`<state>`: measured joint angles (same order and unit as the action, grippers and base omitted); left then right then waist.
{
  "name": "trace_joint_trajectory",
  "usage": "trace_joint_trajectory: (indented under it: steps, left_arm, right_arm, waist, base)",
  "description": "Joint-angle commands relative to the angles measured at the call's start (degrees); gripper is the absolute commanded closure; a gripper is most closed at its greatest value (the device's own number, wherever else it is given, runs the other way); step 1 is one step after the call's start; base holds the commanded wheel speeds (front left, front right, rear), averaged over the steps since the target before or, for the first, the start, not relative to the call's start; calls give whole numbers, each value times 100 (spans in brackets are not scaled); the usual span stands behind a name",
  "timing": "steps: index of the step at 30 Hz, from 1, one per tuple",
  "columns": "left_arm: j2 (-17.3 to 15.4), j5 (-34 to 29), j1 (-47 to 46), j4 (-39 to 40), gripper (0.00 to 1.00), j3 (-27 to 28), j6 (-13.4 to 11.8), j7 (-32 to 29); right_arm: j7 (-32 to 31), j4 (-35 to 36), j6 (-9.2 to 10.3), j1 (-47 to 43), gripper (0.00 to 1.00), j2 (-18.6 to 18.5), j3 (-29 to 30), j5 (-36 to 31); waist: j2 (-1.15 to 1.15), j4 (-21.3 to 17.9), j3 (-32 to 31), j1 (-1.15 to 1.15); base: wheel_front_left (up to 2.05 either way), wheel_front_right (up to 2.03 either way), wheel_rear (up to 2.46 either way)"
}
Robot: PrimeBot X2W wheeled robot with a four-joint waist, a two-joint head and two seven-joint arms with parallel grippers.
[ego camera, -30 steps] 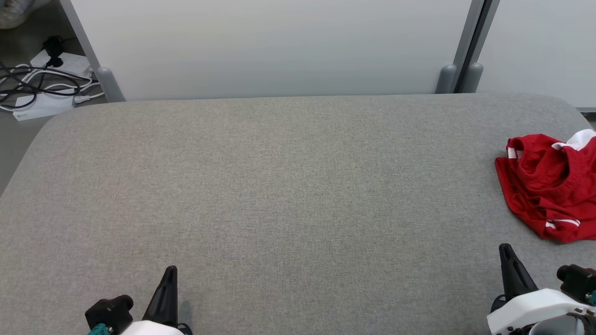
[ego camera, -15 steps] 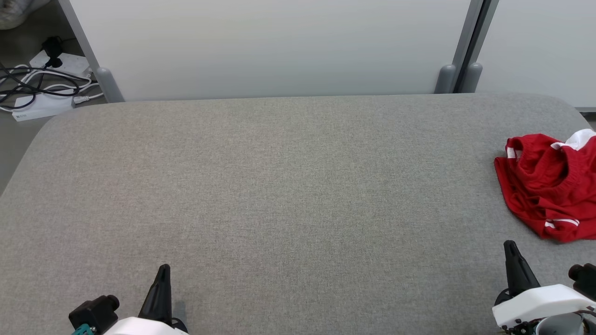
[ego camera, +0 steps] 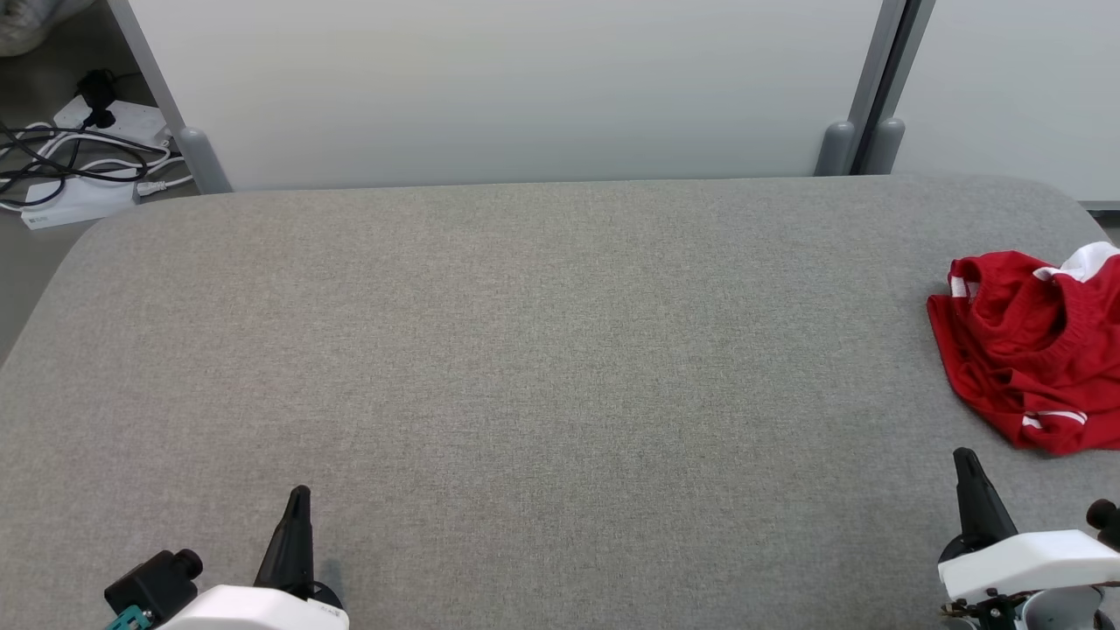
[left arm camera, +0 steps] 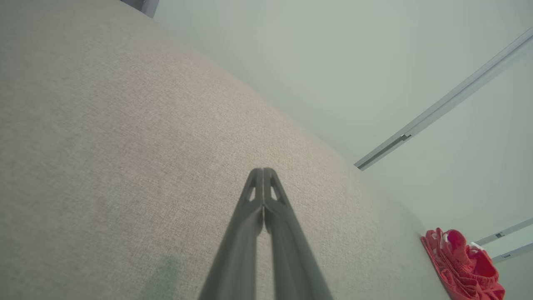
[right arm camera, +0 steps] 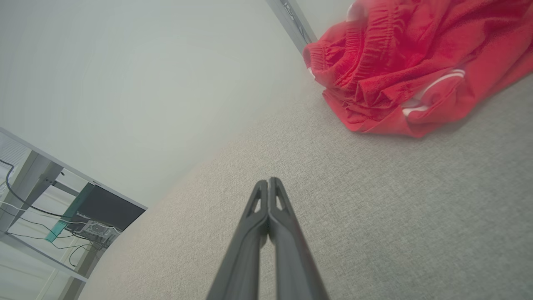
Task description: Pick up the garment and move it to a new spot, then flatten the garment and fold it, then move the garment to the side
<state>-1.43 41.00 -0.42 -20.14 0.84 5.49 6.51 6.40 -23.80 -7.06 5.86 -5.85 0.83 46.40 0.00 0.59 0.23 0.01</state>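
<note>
A crumpled red garment (ego camera: 1032,350) with white trim lies bunched at the far right of the grey fabric surface (ego camera: 542,350), partly cut off by the head view's right edge. It also appears in the left wrist view as a red heap (left arm camera: 462,262) and close up in the right wrist view (right arm camera: 408,66). My right gripper (ego camera: 964,458) is at the lower right, shut and empty, a short way in front of the garment and apart from it. My left gripper (ego camera: 299,495) is at the lower left, shut with nothing in it, far from the garment.
A pale partition wall (ego camera: 507,87) with grey posts (ego camera: 840,149) runs along the far edge of the surface. Power strips and cables (ego camera: 79,166) lie on the floor at the back left. The rounded left corner of the surface drops to the floor.
Both grippers have drifted outward along the near edge, the left one leftward and the right one rightward. The garment has not moved.
</note>
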Motion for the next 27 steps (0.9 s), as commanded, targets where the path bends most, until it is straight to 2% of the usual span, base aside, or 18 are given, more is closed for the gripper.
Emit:
trace_joint_trajectory:
  steps: [1,27]
  left_arm:
    - [-90,231,-275,181,100,114,53,-37]
    - [-108,1861,-376,323,100,266,102,-459]
  right_arm:
    - [-57,214,-17,132,100,-55,0,201]
    - [-469,469,-26,99,100,63,192,1659]
  waist:
    - [0,-2,0,-1]
    - [0,-21,-2,-1]
  base:
    - [0,0,0]
    - [0,0,0]
